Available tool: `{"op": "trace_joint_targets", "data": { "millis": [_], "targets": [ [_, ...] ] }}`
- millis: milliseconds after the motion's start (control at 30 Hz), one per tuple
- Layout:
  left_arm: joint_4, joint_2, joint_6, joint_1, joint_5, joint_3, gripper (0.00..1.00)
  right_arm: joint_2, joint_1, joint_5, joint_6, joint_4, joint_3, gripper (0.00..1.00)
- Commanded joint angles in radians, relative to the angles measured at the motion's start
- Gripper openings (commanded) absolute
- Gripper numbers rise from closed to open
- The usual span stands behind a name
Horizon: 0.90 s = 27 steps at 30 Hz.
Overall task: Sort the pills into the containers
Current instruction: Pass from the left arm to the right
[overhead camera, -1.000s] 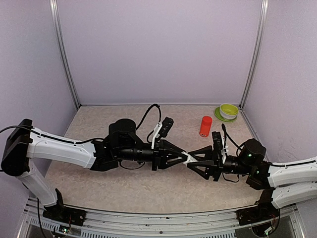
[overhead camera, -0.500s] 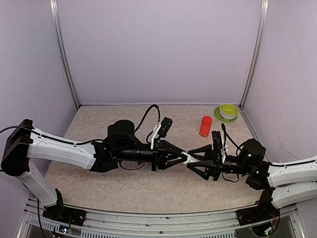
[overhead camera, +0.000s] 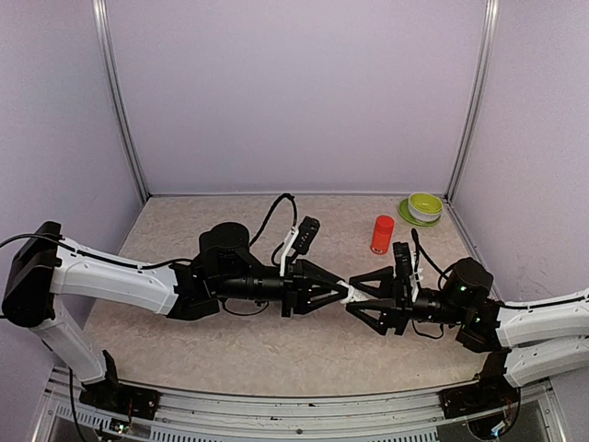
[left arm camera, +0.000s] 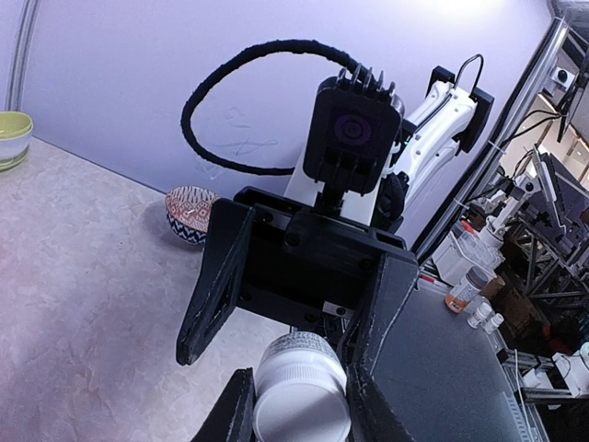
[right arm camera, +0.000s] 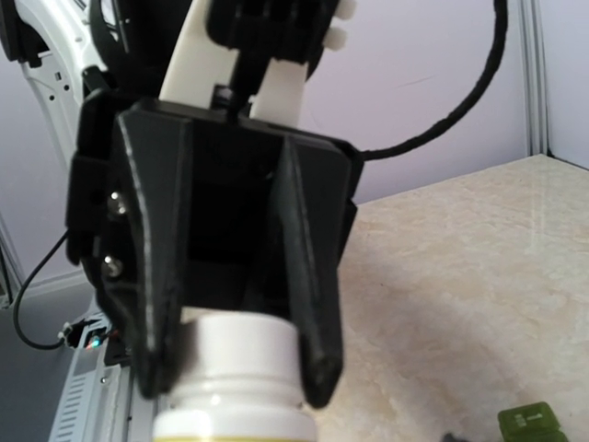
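Note:
A small bottle with a white cap [left arm camera: 304, 368] is held in the air between my two grippers at mid-table. My left gripper [overhead camera: 344, 295] is shut on its white cap end, as the left wrist view [left arm camera: 299, 414] and the right wrist view [right arm camera: 235, 391] show. My right gripper [overhead camera: 352, 300] faces it, open, with its fingers spread on either side of the bottle's body [right arm camera: 239, 419]. One finger [left arm camera: 210, 285] stands well clear of the bottle. A bit of a green box [right arm camera: 529, 424], possibly the containers, lies on the table below. It is hidden in the top view.
A red-orange bottle [overhead camera: 382, 234] stands behind the right gripper. A green bowl on a plate [overhead camera: 424, 206] sits in the back right corner. A patterned bowl [left arm camera: 189, 212] lies by the right wall. Walls close in three sides.
My right gripper has edged slightly left towards the left gripper, around the bottle. The left arm has hardly moved and still grips the cap.

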Motion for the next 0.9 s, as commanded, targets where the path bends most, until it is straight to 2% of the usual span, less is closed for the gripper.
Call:
{"op": "trace_joint_targets", "data": {
  "millis": [0,400,467,567,633,800,867],
  "targets": [
    [0.038,0.003,-0.005,-0.007,0.002,-0.007,0.06,0.006,0.009,0.013,0.004,0.019,0.016,0.67],
    [0.053,0.005,-0.012,-0.006,-0.007,-0.015,0.06,0.027,0.008,-0.023,0.012,0.029,0.025,0.42],
    [0.053,0.004,-0.012,-0.006,-0.01,-0.015,0.06,0.032,0.009,-0.028,0.014,0.028,0.029,0.33],
    [0.051,0.002,-0.012,-0.007,-0.012,-0.017,0.12,0.029,0.009,-0.024,0.014,0.026,0.033,0.26],
    [0.052,-0.004,-0.012,-0.007,-0.014,-0.02,0.19,0.02,0.008,-0.015,0.014,0.019,0.033,0.23],
    [0.047,-0.041,0.016,0.001,-0.005,-0.047,0.59,-0.02,0.008,-0.002,0.009,-0.036,0.033,0.23],
    [0.035,-0.062,0.05,0.009,0.018,-0.062,0.71,-0.04,0.008,-0.007,0.019,-0.061,0.033,0.23]
  ]
}}
